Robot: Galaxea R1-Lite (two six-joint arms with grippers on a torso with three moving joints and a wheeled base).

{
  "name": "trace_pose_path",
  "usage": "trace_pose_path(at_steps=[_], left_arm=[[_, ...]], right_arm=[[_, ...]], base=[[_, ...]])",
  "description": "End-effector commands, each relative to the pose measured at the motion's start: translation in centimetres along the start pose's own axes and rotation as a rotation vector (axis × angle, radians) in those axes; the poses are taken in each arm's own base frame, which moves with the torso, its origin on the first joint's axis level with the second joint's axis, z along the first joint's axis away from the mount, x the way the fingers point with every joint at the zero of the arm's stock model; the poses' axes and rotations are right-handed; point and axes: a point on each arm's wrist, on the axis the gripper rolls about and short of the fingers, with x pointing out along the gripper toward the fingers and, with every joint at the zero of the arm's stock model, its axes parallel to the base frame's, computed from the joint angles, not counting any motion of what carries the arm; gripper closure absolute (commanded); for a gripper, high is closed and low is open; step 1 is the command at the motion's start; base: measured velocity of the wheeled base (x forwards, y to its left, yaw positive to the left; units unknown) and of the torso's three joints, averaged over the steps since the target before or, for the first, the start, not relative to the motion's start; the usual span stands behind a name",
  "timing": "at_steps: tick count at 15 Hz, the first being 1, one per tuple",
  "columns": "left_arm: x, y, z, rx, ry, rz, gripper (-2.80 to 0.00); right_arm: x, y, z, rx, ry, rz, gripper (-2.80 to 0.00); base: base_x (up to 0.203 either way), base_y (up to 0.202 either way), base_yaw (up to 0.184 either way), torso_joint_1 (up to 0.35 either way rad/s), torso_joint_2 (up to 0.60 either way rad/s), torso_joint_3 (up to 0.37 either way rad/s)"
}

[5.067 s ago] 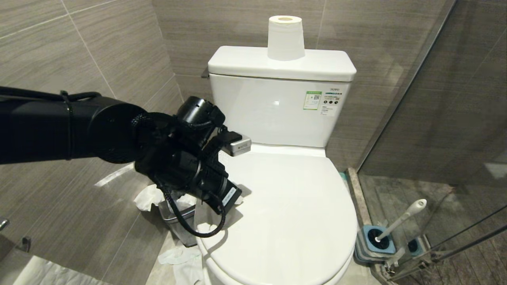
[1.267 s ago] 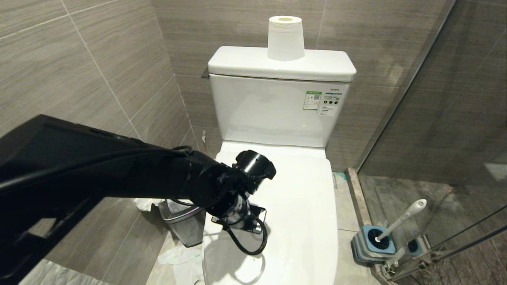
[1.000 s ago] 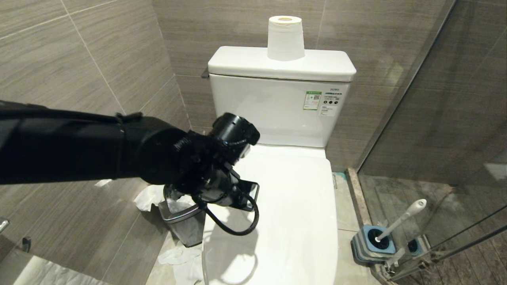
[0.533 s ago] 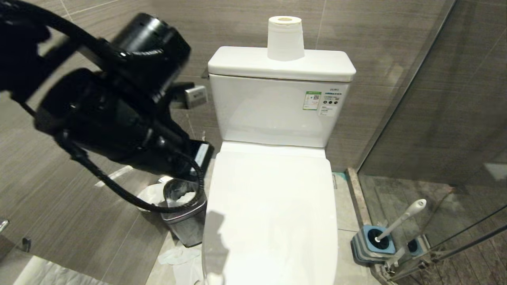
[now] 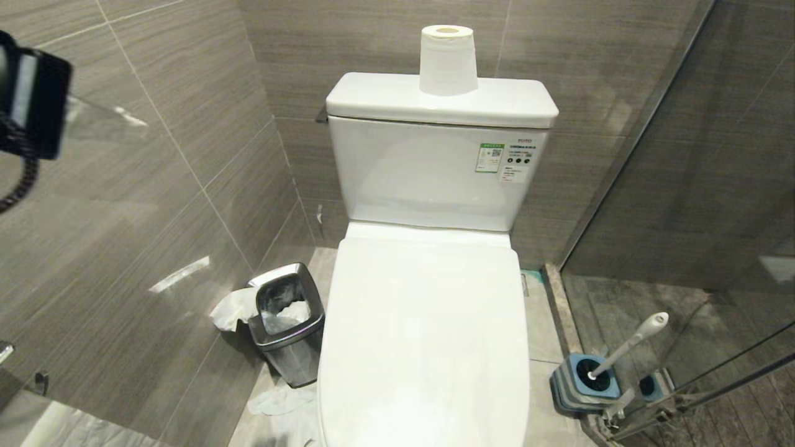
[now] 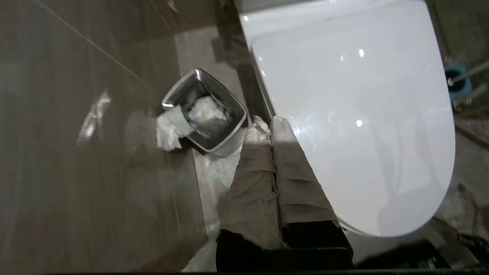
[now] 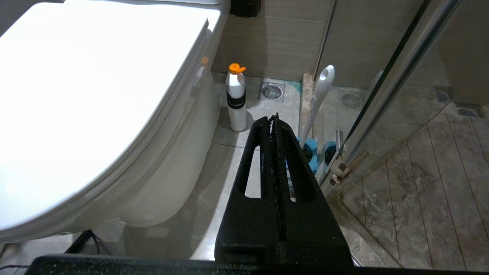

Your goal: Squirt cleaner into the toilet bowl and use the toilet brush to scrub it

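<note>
The white lid [image 5: 428,335] lies closed over the toilet bowl, so the bowl is hidden. The cleaner stands on the floor beside the toilet. The toilet brush [image 5: 627,344] leans in its blue-grey holder [image 5: 587,379] on the floor right of the toilet. My left gripper [image 6: 269,128], with tape-wrapped fingers, is shut and empty. It hangs high over the gap between the steel bin [image 6: 204,109] and the lid [image 6: 355,114]. Only part of that arm [image 5: 31,102] shows in the head view. My right gripper [image 7: 273,116] is parked low, shut and empty, pointing at the brush handle [image 7: 319,95].
The white cleaner bottle with an orange cap [image 7: 236,99] stands on the floor beside the toilet base. A paper roll [image 5: 447,59] sits on the cistern. The bin [image 5: 289,338] and loose tissue [image 5: 279,400] lie left of the toilet. A glass shower door [image 5: 683,217] closes off the right.
My left arm has lifted off the lid's left edge and swung up and to the left, almost out of the head view. The lid, partly raised before, is closed again and the brush has not moved.
</note>
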Motion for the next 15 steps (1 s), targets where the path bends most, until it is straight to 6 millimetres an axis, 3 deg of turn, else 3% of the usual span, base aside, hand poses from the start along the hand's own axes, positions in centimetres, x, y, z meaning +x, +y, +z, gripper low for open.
trace_pose_path(at_steps=[1, 4, 7, 9, 15], left_arm=[[-7.1, 1.9, -1.2, -0.016, -0.168, 0.060, 0.00], [-12.4, 2.6, -3.1, -0.009, -0.297, 0.036, 0.00], [-15.6, 2.4, -6.0, 0.007, -0.347, 0.018, 0.00], [-16.8, 2.2, -7.7, 0.010, -0.354, 0.013, 0.00], [-17.9, 1.9, -8.6, 0.000, -0.378, 0.029, 0.00]], right_arm=[[0.0, 0.0, 0.0, 0.001, 0.001, 0.000, 0.00], [0.0, 0.0, 0.0, 0.001, 0.001, 0.000, 0.00], [0.0, 0.0, 0.0, 0.000, 0.000, 0.001, 0.00], [0.0, 0.0, 0.0, 0.001, 0.001, 0.002, 0.00], [0.0, 0.0, 0.0, 0.001, 0.001, 0.001, 0.00]], base=[[0.000, 0.000, 0.000, 0.000, 0.00, 0.000], [0.000, 0.000, 0.000, 0.000, 0.00, 0.000], [0.000, 0.000, 0.000, 0.000, 0.00, 0.000], [0.000, 0.000, 0.000, 0.000, 0.00, 0.000], [0.000, 0.000, 0.000, 0.000, 0.00, 0.000]])
